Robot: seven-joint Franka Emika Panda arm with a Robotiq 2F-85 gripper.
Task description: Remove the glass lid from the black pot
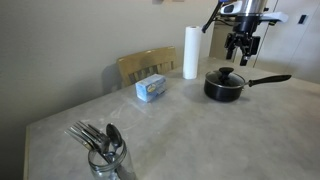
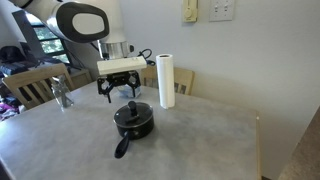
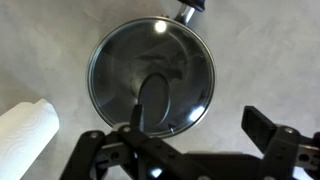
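The gripper (image 2: 121,95) is hovering, jaws spread wide. The lid (image 3: 150,70) is sitting on the pot (image 1: 224,90) directly below them.

Nothing can be read in any of the views: no words, brand names, numbers or signs. The small blue-and-white box (image 1: 151,88), which sits on the desk near the edge where the wooden chair (image 1: 145,62) stands, has coloured patches on its faces that may be printing. They are too small and blurred to make out.
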